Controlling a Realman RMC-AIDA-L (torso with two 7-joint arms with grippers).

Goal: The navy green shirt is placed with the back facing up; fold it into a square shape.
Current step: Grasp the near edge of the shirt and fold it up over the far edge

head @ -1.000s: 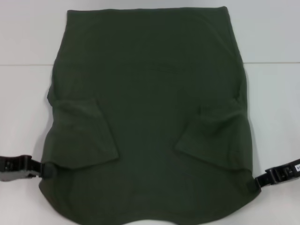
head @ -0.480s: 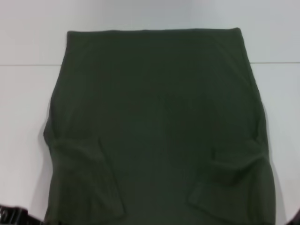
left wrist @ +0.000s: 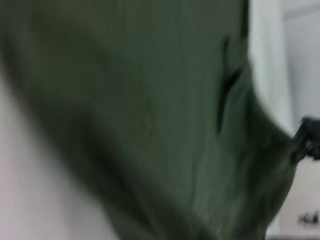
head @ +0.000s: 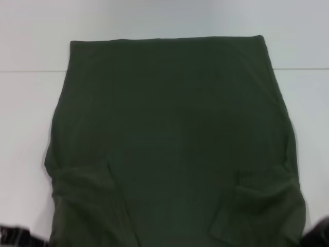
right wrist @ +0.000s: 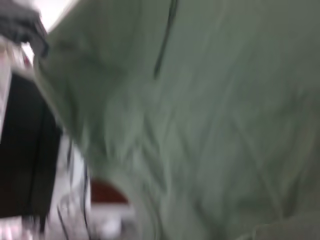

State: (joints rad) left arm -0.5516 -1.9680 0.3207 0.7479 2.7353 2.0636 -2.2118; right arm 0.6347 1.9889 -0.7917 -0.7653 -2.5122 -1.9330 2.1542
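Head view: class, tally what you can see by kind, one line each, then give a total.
Navy green shirt: 1
Folded-in sleeves on it: 2, left sleeve and right sleeve
Robot pincers at the near corners: 2, left pincer and right pincer, both mostly cut off by the bottom edge
White table: 1
Total: 6

**Bare test bench, looks like a lab**

Plain white tabletop (head: 25, 134) under my arms, more of it beyond a seam. No household clutter on it. Past my right jaws there's a dark cabinet-like block (right wrist: 25, 150) and some blurred gear I can't identify. Reads as a robot test rig, not a home.
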